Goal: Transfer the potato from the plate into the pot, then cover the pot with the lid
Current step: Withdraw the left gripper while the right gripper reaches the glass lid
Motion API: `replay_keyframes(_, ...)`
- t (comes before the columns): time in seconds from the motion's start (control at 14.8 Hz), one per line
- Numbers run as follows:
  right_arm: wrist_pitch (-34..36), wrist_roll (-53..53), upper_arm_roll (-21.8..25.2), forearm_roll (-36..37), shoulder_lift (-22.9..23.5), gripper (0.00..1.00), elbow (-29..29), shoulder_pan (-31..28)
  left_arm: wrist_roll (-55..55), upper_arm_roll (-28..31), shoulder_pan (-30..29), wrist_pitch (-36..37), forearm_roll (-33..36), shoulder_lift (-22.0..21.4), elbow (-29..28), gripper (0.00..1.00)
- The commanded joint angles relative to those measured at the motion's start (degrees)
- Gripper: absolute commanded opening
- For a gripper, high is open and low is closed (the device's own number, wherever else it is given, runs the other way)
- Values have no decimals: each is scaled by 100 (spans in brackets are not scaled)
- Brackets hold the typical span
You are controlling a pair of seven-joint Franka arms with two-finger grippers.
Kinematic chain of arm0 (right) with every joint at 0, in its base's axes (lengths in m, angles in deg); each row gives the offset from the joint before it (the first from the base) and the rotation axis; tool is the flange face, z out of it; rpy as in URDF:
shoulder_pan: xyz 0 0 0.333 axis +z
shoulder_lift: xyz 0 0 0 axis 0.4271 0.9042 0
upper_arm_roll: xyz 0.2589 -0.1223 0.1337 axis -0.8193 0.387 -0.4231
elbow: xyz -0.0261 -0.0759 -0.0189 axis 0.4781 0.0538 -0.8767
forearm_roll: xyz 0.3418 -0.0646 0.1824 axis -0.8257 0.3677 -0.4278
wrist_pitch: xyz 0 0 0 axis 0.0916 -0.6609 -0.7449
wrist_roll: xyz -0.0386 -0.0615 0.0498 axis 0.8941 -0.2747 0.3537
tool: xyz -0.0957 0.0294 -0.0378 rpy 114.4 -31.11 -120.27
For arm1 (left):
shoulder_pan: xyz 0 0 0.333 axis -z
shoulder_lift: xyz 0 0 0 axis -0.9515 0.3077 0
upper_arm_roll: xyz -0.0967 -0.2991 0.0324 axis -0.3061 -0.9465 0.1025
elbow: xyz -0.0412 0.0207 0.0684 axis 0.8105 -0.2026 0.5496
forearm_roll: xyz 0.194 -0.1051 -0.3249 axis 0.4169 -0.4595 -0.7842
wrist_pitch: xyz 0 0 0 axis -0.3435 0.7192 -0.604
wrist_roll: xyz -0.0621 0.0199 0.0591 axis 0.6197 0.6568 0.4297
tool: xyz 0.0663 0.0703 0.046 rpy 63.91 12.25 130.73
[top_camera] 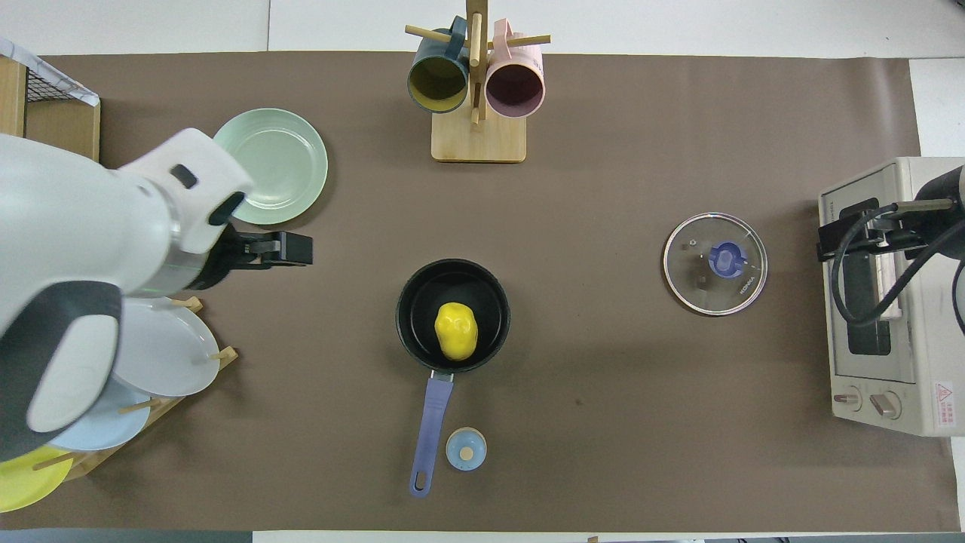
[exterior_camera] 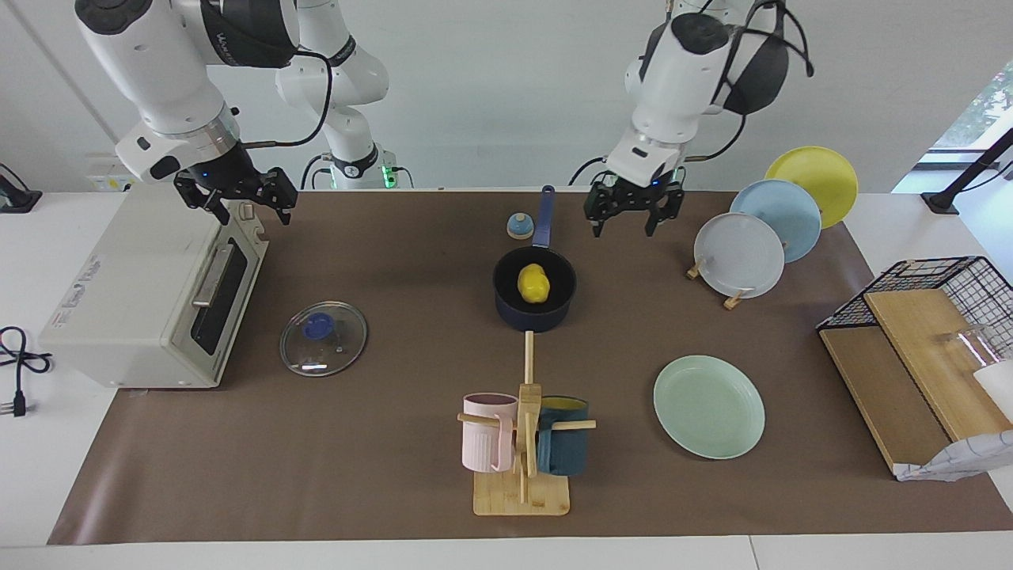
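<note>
Since the potato [exterior_camera: 533,284] is sitting in the pot [exterior_camera: 534,312], the lid [exterior_camera: 324,339] (lying flat near the toaster [exterior_camera: 150,297]) is waiting; left hand [exterior_camera: 633,218] and right hand [exterior_camera: 236,207] are hanging released.

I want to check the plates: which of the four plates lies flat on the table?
The mint-green plate lies flat, nothing on it. The grey-white plate, the light blue plate and the yellow plate stand on edge in a wooden rack.
</note>
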Motion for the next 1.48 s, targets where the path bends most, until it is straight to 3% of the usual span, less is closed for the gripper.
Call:
replay_keyframes(0.0,-3,-43,-7,-78,-106,100,92,-32,1114,-108,-791,172,51,-28,-92,100)
replay_keyframes(0.27,14,-34,72,-69,-106,100,100,-136,1215,-65,-1013,496,95,-29,2,100)
replay_keyframes(0.4,102,70,63,-69,-124,100,135,-234,1110,-64,-1031,864,174,112,440,100)
replay_keyframes(0.54,25,840,63,-243,-185,100,302,-225,900,-73,-978,1417,235,313,1002,100)
replay_keyframes(0.74,-854,1003,19,-447,-63,100,548,37,811,-108,-908,1780,262,455,1348,100)
replay_keyframes(0.88,-1240,1038,19,-438,366,100,540,117,811,-108,-838,1763,279,438,1348,100)
replay_keyframes(1.14,-2329,1712,11,-438,1000,100,793,249,811,215,-453,1351,332,236,892,100)
replay_keyframes(1.35,-3813,2303,11,-447,879,100,2013,258,793,410,-249,1315,332,253,768,100)
replay_keyframes(1.41,-3983,2304,11,-456,843,100,2260,250,802,401,-249,1297,332,262,742,100)
